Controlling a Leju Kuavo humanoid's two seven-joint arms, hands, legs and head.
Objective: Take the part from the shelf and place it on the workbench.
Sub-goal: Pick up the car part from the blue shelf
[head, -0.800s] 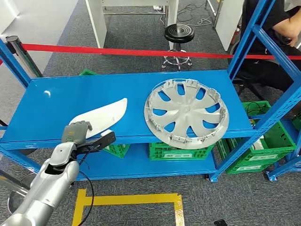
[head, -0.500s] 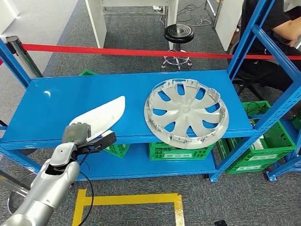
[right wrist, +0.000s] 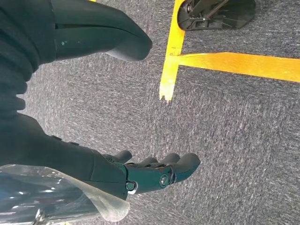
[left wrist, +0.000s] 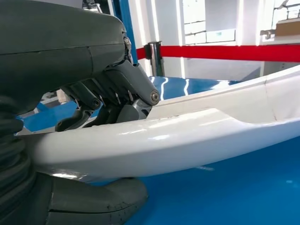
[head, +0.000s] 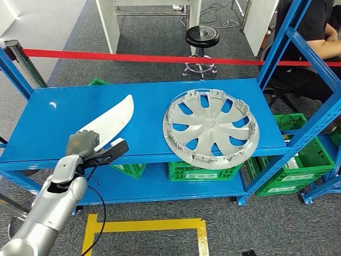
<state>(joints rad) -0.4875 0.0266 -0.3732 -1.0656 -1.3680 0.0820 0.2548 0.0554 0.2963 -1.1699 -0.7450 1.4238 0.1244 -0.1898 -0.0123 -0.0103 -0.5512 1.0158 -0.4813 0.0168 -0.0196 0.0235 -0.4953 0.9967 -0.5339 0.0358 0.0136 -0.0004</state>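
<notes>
Left hand [head: 86, 146] grips the tilted white part [head: 110, 121].

Silver hubcap [head: 210, 128] flat on the blue shelf's [head: 52, 128] top board, overhanging its front edge. Green crates [head: 205, 172] below the hubcap. Red barrier tape [head: 140, 57] behind the shelf, black stool [head: 202, 38] beyond it. Seated person [head: 309, 32] past the shelf's right post. Yellow floor tape [head: 148, 226] before the shelf.

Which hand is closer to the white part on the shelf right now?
Left. The left hand grips the near end of the white part. The right hand hangs over the carpet floor, fingers apart, holding nothing.
</notes>
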